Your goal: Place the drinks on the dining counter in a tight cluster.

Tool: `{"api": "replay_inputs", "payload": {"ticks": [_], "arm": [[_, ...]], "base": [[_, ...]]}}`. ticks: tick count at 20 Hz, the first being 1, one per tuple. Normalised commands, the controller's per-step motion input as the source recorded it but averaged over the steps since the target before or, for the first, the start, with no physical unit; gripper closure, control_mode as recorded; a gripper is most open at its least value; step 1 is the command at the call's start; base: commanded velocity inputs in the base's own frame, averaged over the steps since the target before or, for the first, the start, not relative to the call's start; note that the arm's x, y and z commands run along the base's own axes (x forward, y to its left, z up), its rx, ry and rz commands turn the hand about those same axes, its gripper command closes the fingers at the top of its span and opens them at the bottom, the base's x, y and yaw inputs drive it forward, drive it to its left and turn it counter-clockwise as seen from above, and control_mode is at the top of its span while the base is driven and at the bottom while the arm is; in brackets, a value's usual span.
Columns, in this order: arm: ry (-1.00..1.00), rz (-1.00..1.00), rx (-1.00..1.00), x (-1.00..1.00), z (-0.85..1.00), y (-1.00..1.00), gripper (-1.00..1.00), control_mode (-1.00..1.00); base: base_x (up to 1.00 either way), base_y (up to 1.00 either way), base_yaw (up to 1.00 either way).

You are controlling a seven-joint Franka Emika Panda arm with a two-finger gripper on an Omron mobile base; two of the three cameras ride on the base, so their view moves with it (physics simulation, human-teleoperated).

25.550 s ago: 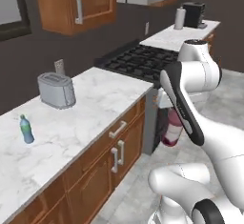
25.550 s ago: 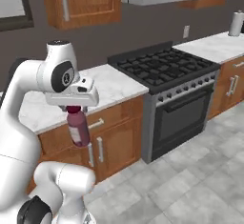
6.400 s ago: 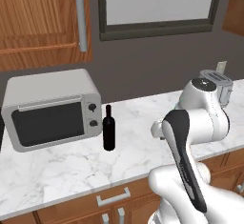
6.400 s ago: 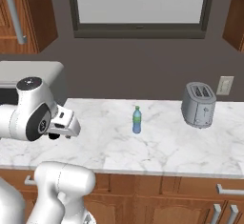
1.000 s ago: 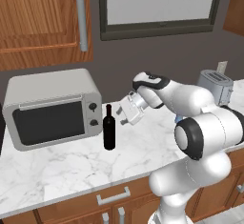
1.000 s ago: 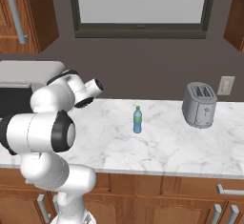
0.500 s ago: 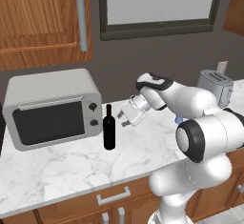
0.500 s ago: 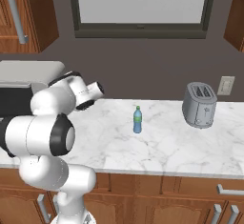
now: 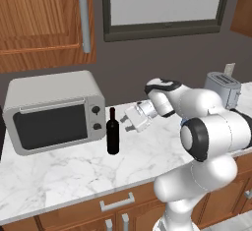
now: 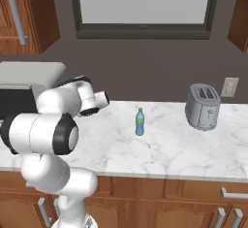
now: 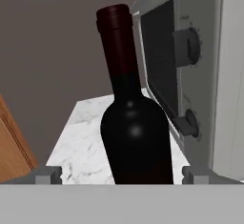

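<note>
Two drinks are on show and neither is anywhere near the dining counter yet, so I'd say this job has plenty left. Going left to right along the wall counter (image 9: 59,176): there's the microwave (image 9: 54,109), then the wine bottle (image 9: 113,132) standing upright just beside its right side, then the gripper (image 9: 129,123) right next to the bottle, fingers spread wide and holding nothing. From the hand camera the wine bottle (image 11: 133,123) sits between the two fingertips (image 11: 45,174), nearer the right one, so it looks lined up for a grab that hasn't closed yet. Further right the little water bottle (image 10: 139,122) stands alone mid-counter, well apart from the arm, with the toaster (image 10: 202,106) at the far end. Still to do, by my guess: grab, carry, repeat, bunch them up.
</note>
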Motion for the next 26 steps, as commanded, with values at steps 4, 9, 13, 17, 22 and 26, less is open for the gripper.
{"api": "replay_inputs", "payload": {"ticks": [4, 9, 13, 17, 22, 26], "arm": [[0.0, 0.0, 0.07, 0.15, -0.06, 0.0, -1.0, -1.0], [0.01, 0.0, 0.03, 0.01, 0.0, 0.0, -1.0, -1.0], [0.02, 0.0, 0.03, 0.0, 0.0, 0.0, -1.0, -1.0], [0.03, 0.0, 0.03, 0.0, -0.05, 0.0, -1.0, -1.0], [0.02, 0.0, 0.01, 0.0, -0.06, 0.0, -1.0, -1.0], [0.0, 0.0, 0.0, 0.0, -0.04, 0.06, -1.0, -1.0]], "base": [[0.0, 0.0, 0.0], [0.0, 0.0, 0.0], [0.0, 0.0, 0.0], [0.0, 0.0, 0.0], [0.0, 0.0, 0.0], [0.0, 0.0, 0.0]]}}
